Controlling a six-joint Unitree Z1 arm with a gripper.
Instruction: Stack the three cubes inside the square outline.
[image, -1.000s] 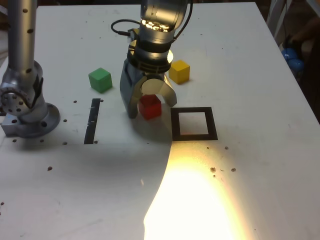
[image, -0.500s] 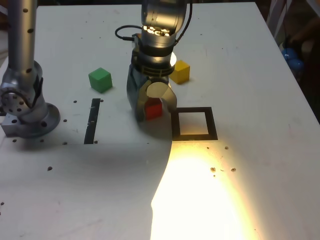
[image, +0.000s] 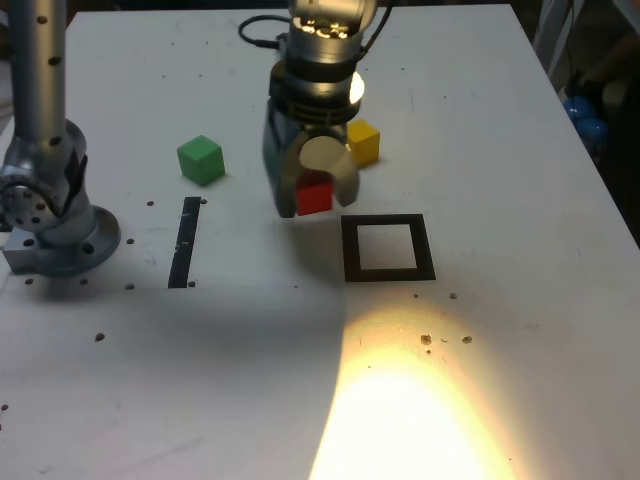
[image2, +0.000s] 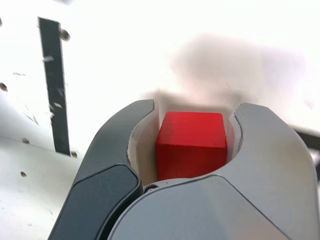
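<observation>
Pincer (image: 313, 200) clamps red cube (image2: 192, 143) between both jaws.

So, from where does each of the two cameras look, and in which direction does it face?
Exterior view: sits off the arm, high at the table's near edge, looking down across it; shows the arm, its base and the gripper.
Wrist view: sits on the wrist, looking out along the fingers to the table; shows the fingers, the red cube, the table top and the black strip.
Both share: the red cube between the fingers, and the black strip.
</observation>
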